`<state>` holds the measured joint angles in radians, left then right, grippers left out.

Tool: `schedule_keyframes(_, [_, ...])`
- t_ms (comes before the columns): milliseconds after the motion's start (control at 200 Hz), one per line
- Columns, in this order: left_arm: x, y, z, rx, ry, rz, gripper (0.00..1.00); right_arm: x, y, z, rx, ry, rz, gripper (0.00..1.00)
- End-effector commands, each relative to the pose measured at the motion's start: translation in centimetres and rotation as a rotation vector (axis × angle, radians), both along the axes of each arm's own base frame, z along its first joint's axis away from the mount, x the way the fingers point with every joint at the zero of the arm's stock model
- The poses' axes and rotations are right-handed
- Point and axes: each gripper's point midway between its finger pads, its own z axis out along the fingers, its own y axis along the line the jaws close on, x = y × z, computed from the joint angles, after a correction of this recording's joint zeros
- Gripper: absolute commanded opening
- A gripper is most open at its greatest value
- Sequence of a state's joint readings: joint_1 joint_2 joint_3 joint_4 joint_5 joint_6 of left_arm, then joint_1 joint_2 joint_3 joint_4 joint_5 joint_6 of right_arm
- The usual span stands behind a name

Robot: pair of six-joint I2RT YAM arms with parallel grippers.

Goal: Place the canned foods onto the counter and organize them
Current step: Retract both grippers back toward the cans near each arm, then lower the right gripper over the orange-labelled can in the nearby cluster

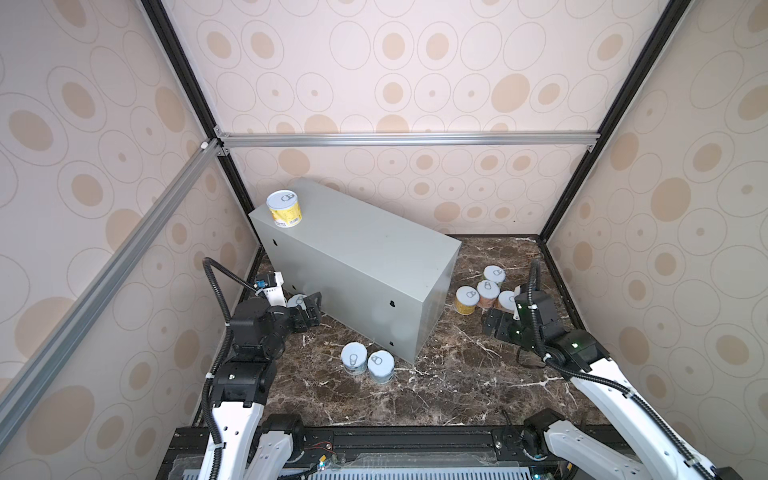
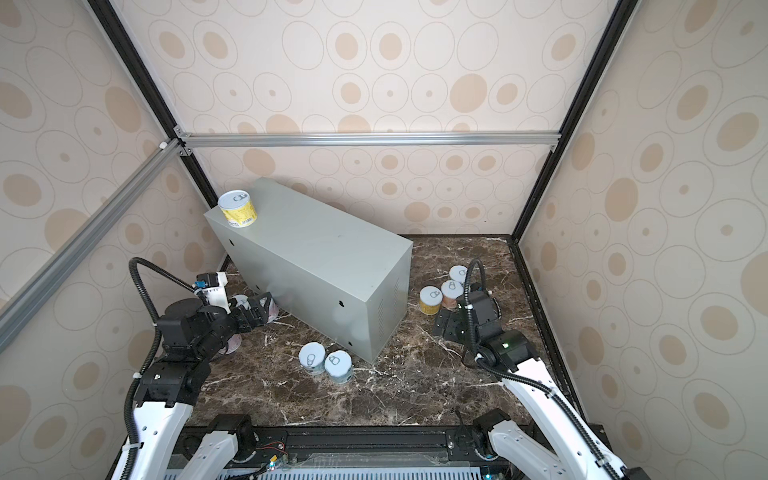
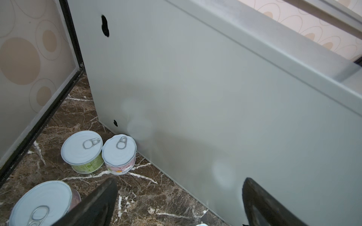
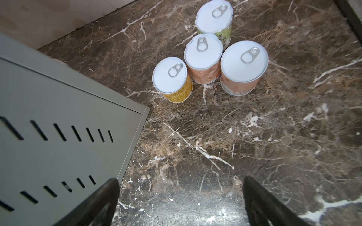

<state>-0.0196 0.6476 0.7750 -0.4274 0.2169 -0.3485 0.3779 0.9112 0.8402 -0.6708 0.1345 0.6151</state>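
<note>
- The left gripper (image 1: 311, 309), a black two-finger claw, sits low over the dark brown marble floor (image 1: 436, 386) with its jaws spread wide, holding nothing.
- It is just beside the long front side of the counter (image 1: 357, 257), a large plain grey rectangular metal box that stands at an angle on the floor.
- In the left wrist view, ahead of this gripper (image 3: 179, 203) and off to one side, stand a short round green-labelled can (image 3: 82, 151) and a pink-labelled can (image 3: 119, 153). They touch each other, and the pink one is against the foot of the counter.
- A third can with a purplish label (image 3: 41, 203) stands just beside one finger (image 3: 98, 201).
- The right gripper (image 1: 496, 322) is low over the floor near the counter's slotted end, its jaws wide apart and empty.
- Ahead of it (image 4: 181, 201), and apart from it, is a tight cluster of four upright cans: a yellow one (image 4: 172, 79), two peach ones (image 4: 203, 58) (image 4: 242, 67) and a green one (image 4: 214, 18).
- A yellow-labelled can with a silvery pull-tab lid (image 1: 284, 208) stands upright on the counter's top, at its far left corner.
- Two pale blue cans (image 1: 354, 358) (image 1: 381, 365) stand side by side on the floor near the counter's near corner, well apart from both grippers.
</note>
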Motion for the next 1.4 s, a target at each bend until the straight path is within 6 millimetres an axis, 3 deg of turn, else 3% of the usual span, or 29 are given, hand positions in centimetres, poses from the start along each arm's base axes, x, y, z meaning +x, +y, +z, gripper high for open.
schedule_keyframes(0, [0.2,-0.3,-0.4,-0.017,-0.022,-0.013,0.99,2.6,1.3,0.0,0.08,-0.041,-0.012,1.0])
schedule_keyframes(215, [0.4,-0.3,-3.3,-0.016,0.011,-0.007,0.99,5.7,0.9,-2.7,0.078,0.0,-0.078,1.0])
schedule_keyframes(545, [0.8,-0.4,-4.3,-0.011,0.019,-0.018,0.99,10.5,1.7,-6.0,0.097,0.051,-0.146,1.0])
schedule_keyframes(805, [0.7,-0.7,-4.5,-0.015,0.019,-0.029,0.99,13.8,1.6,-6.9,0.087,0.064,-0.222,1.0])
schedule_keyframes(1145, [0.7,-1.1,-4.6,-0.016,0.019,-0.045,0.99,16.1,0.8,-8.8,0.038,0.12,-0.323,1.0])
schedule_keyframes(1395, [0.6,-1.4,-4.5,-0.015,0.014,-0.056,0.99,17.2,1.2,-10.3,0.018,0.169,-0.326,1.0])
